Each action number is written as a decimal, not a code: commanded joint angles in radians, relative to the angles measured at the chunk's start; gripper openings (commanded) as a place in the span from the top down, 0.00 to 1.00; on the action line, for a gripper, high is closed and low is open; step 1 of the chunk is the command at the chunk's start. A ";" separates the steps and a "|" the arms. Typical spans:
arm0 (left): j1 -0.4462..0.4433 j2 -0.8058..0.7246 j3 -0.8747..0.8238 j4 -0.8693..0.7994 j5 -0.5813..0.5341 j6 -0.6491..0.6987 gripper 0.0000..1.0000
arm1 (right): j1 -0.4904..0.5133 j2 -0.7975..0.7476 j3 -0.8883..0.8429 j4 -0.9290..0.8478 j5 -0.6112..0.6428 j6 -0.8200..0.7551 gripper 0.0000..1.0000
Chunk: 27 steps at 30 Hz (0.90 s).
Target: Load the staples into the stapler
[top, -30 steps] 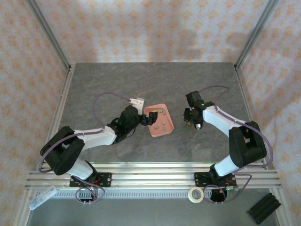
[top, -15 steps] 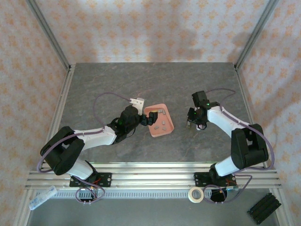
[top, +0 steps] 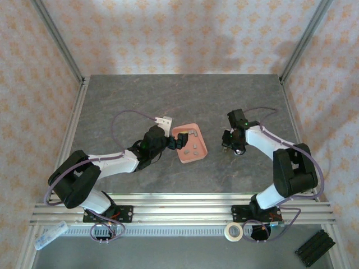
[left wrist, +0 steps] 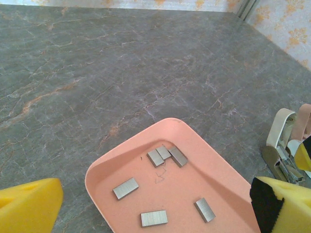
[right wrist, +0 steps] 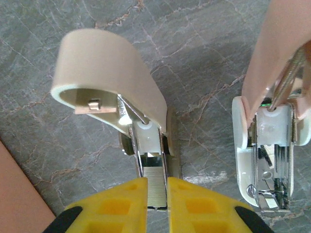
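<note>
- Worktop (top: pixel 168 95): grey stone.
- Salmon tray (left wrist: pixel 184 194): set centrally, reachable by both arms.
- Left gripper (left wrist: pixel 155 201): held wide open over the tray, presumably poised for picking.
- Right gripper (right wrist: pixel 156 199): right of the tray, closing on a staple strip in the open cream stapler, likely to steady it.
- Stapler (right wrist: pixel 265 145): pink-and-white, laid just beside the cream one.
- Staples (left wrist: pixel 126 188): six strips scattered in the tray.

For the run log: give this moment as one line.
left gripper: open at tray | right gripper: closing on staple strip | staples: loose in tray | stapler: open, on table

No readable text on stapler (right wrist: pixel 265 141) or staples (left wrist: pixel 126 188), faint dark scribble on pink tray (left wrist: pixel 218 187), illegible
</note>
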 commanded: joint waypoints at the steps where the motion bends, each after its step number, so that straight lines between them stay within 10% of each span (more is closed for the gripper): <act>1: 0.000 0.007 0.027 -0.005 -0.008 0.008 0.01 | -0.004 0.017 -0.009 -0.025 0.005 0.012 0.84; 27: 0.000 0.003 0.031 -0.013 -0.016 0.013 0.01 | -0.015 0.093 0.035 0.022 0.024 -0.006 0.86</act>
